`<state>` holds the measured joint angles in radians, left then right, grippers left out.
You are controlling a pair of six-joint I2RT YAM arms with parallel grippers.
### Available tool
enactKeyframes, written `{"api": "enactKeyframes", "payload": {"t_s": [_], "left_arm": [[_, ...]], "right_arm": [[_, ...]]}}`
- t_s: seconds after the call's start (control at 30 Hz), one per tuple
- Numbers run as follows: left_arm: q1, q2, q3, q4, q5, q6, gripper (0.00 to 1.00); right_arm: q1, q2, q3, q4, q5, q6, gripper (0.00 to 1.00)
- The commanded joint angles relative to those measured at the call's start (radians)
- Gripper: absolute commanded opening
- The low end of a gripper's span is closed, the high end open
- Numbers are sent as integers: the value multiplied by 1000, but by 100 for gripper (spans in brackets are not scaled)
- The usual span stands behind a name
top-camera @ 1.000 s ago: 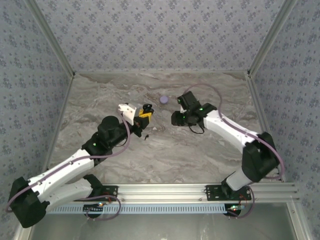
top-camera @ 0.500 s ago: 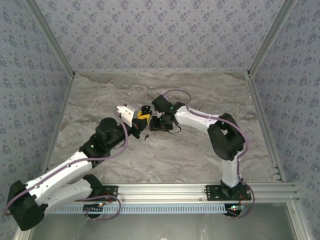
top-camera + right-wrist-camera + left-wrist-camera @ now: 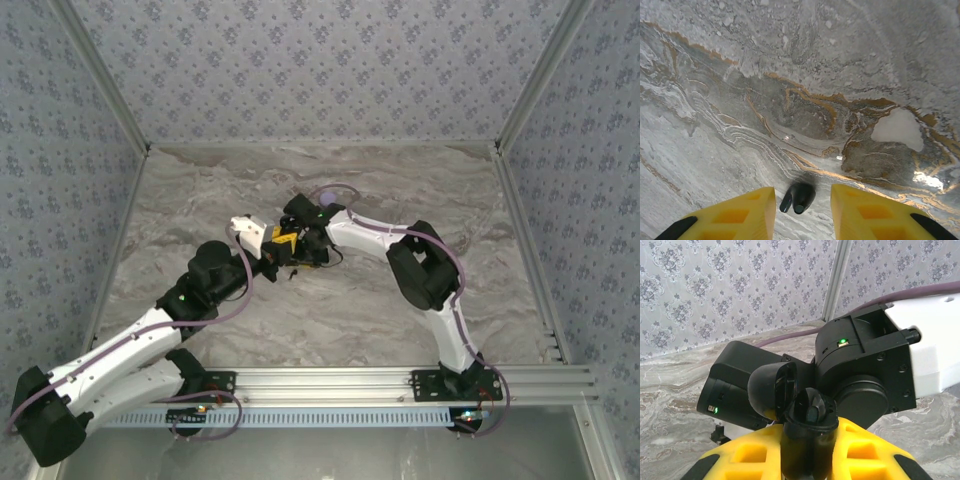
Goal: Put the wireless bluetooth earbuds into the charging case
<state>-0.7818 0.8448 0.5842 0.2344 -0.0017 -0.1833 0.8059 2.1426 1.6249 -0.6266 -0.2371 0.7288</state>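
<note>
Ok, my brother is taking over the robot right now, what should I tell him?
Left gripper: shut on the charging case, lid open.
Right gripper: open, low over the table, fingers either side of one earbud lying there, not touching it.
Done: case open and held. Whether the other earbud is inside, can't tell.
Left: pinch this earbud, seat it in the case, close the lid.

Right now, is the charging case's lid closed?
No, the charging case gripped by the left gripper has its lid swung open.
</note>
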Motion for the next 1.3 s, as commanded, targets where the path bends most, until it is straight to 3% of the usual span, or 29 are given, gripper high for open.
{"api": "enactKeyframes", "payload": {"t_s": [0.0, 0.37, 0.73, 1.07, 1.27], "left_arm": [[-7, -20, -1, 25, -14, 10, 19], [-8, -23, -7, 29, -18, 7, 19], [-7, -35, -14, 24, -23, 8, 19], [-8, -38, -6, 26, -15, 2, 19], [-7, -29, -1, 26, -9, 1, 19]], "right_arm": [[13, 32, 43, -70, 4, 25, 35], [45, 92, 103, -131, 36, 16, 34], [40, 104, 104, -183, 106, -14, 20], [-47, -55, -82, -136, 129, -92, 16], [-129, -158, -196, -143, 112, -277, 16]]}}
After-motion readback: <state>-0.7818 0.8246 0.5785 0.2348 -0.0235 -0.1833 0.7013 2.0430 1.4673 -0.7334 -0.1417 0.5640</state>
